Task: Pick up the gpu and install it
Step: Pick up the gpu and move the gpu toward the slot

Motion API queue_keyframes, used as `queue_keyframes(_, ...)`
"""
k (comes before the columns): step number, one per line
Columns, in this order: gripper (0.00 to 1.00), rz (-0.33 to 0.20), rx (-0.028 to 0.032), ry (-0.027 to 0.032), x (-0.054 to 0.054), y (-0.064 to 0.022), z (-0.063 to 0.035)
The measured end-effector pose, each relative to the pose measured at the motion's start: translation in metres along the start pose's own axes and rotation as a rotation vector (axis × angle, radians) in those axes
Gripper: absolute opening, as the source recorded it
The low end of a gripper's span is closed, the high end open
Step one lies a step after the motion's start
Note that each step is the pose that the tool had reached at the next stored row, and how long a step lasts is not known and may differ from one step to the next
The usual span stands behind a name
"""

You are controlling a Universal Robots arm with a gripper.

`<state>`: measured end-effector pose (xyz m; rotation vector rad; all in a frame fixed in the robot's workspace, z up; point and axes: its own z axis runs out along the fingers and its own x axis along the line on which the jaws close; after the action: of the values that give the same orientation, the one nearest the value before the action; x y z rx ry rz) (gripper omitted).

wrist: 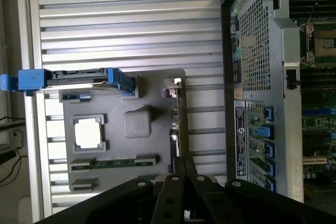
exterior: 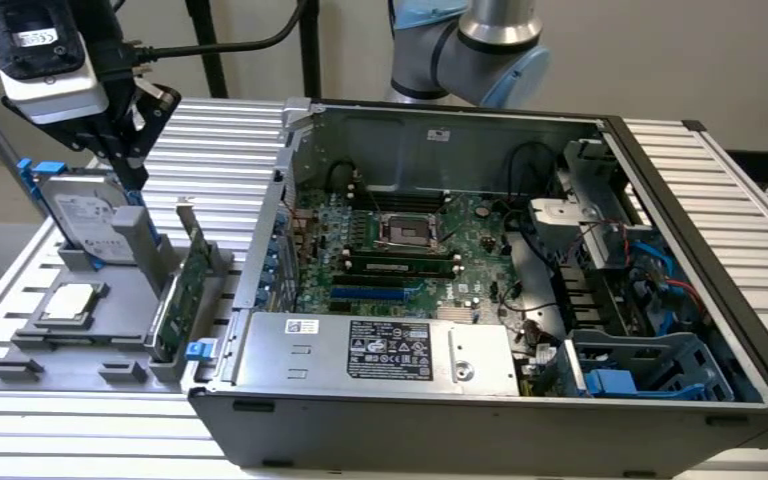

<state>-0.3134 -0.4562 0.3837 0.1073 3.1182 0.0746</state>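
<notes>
The gpu (exterior: 195,280) stands on edge in a slot of the grey parts holder (exterior: 104,345), green board up, with its silver bracket toward the back. In the wrist view the gpu (wrist: 176,127) is a thin dark strip along the holder's (wrist: 157,85) edge nearest the case. My gripper (exterior: 127,172) hangs above the holder's side nearest the case, over the card and apart from the hard drive. In the wrist view the gripper (wrist: 185,165) has its fingers pressed together, holding nothing, with the tips lying over the card's near end.
The holder also carries a silver hard drive (exterior: 91,215) with blue rails, a square CPU chip (exterior: 69,302) and a memory stick (wrist: 113,162). The open computer case (exterior: 651,160) lies at the exterior view's right, its motherboard (exterior: 398,250) exposed with a blue expansion slot (exterior: 377,293).
</notes>
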Motion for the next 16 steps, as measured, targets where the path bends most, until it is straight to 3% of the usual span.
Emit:
queue_keyframes(3, 0.18, 0.000, 0.0000, 0.0000, 0.000, 0.0000, 0.0000)
queue_keyframes(9, 0.47, 0.000, 0.0000, 0.0001, 0.001, -0.0001, 0.0000)
queue_keyframes(11, 0.47, 0.000, 0.0001, -0.0002, 0.001, -0.0002, 0.0024)
queue_keyframes(12, 0.54, 0.000, 0.0003, -0.0001, 0.002, -0.0004, 0.0041)
queue_keyframes(16, 0.54, 0.000, 0.0004, 0.0000, 0.002, -0.0011, 0.0113)
